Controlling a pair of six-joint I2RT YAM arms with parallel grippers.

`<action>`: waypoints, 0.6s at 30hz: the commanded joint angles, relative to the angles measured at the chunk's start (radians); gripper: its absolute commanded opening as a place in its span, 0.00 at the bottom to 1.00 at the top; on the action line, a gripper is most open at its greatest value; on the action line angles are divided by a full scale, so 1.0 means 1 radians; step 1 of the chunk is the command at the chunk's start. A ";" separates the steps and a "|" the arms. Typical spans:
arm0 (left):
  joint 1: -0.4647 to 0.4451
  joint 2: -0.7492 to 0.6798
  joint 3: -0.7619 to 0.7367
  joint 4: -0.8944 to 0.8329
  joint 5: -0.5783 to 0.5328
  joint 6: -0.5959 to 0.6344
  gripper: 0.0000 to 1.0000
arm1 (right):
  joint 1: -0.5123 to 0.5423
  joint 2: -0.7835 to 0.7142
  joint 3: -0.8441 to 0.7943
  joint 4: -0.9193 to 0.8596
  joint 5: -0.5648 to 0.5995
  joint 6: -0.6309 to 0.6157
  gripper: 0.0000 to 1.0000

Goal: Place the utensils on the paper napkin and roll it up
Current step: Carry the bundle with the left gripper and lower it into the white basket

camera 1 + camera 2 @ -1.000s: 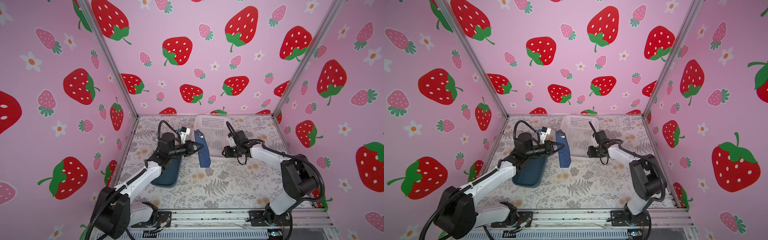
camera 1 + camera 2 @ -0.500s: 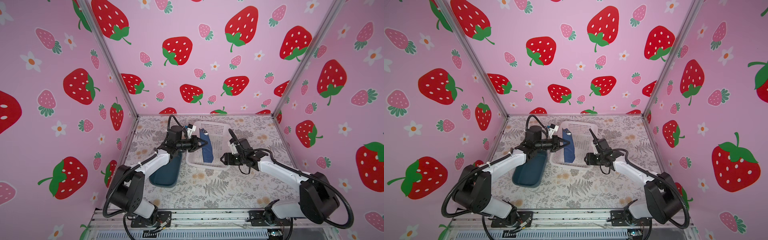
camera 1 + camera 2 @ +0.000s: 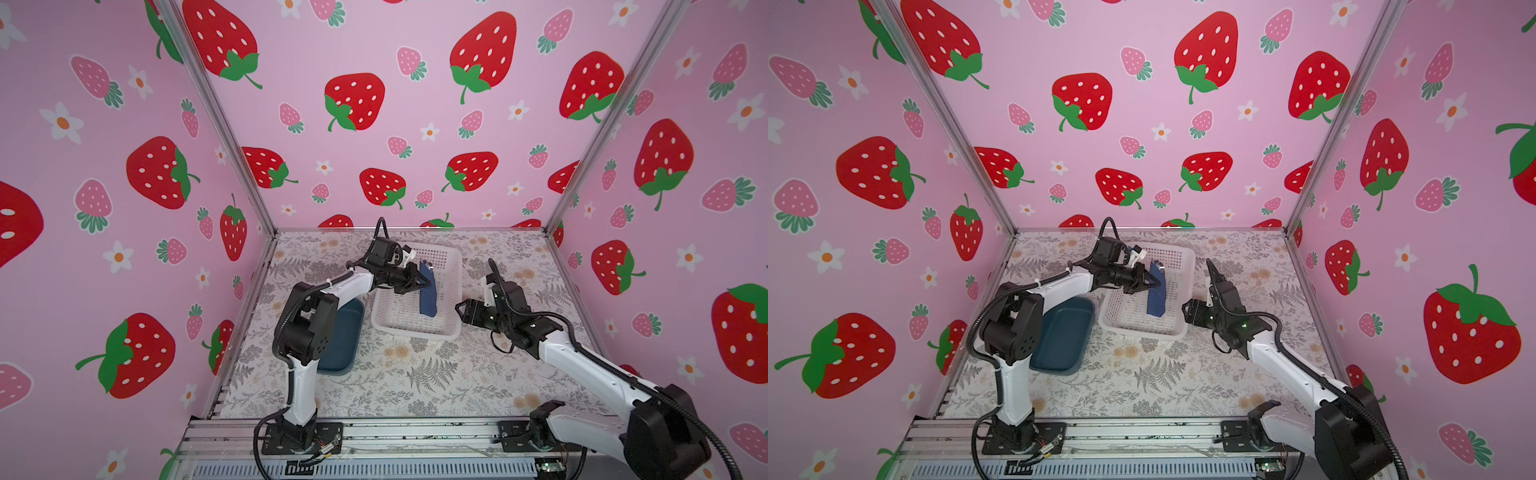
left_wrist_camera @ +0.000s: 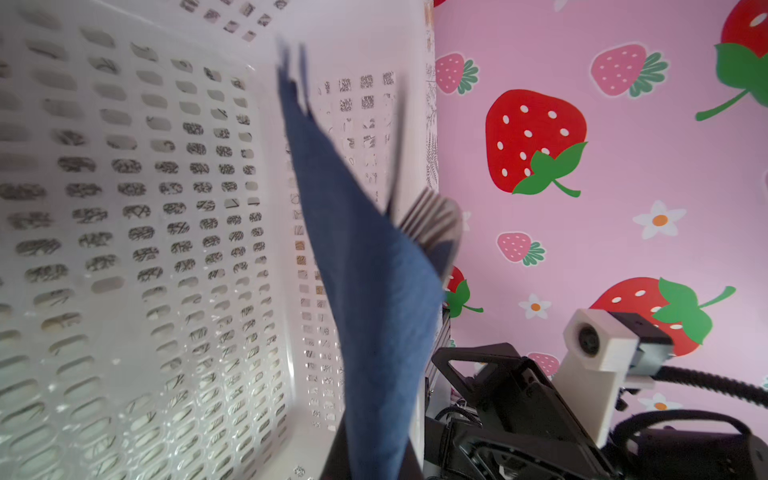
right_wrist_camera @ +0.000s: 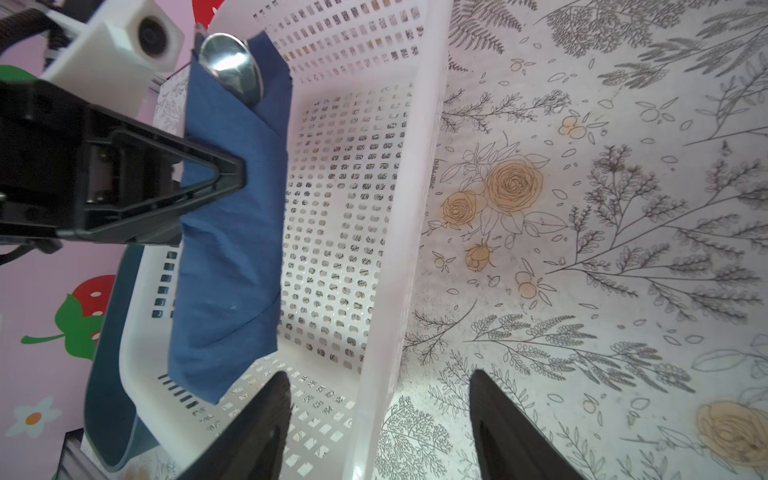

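Observation:
The paper napkin (image 3: 428, 293) (image 3: 1157, 293) is rolled into a dark navy bundle around the utensils. A spoon bowl (image 5: 232, 68) pokes out of one end, and fork tines (image 4: 432, 220) show there in the left wrist view. My left gripper (image 3: 419, 282) (image 3: 1152, 283) is shut on the middle of the roll (image 5: 232, 249), which hangs tilted inside the white basket (image 3: 415, 330). Whether its low end touches the basket floor I cannot tell. My right gripper (image 3: 459, 309) (image 5: 379, 374) stands open astride the basket's right wall (image 5: 399, 249), one finger inside and one outside.
A teal tray (image 3: 340, 345) (image 3: 1063, 336) lies left of the basket, partly under the left arm. The floral mat (image 3: 415, 374) covers the floor in front of both. Pink strawberry walls close in the left, back and right sides.
The basket slid toward the front with my right gripper at its right wall, and that gripper's jaws then widened. My left gripper carried the roll rightward over the basket and into it.

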 commanded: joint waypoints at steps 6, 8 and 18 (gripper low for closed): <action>-0.036 0.170 0.234 -0.157 -0.003 0.081 0.01 | -0.009 -0.009 -0.020 0.064 -0.055 0.013 0.70; -0.043 0.202 0.265 -0.160 -0.001 0.074 0.01 | -0.009 -0.005 -0.020 0.075 -0.061 0.015 0.70; -0.077 0.312 0.366 -0.205 -0.023 0.068 0.01 | -0.011 0.020 -0.018 0.084 -0.080 0.007 0.70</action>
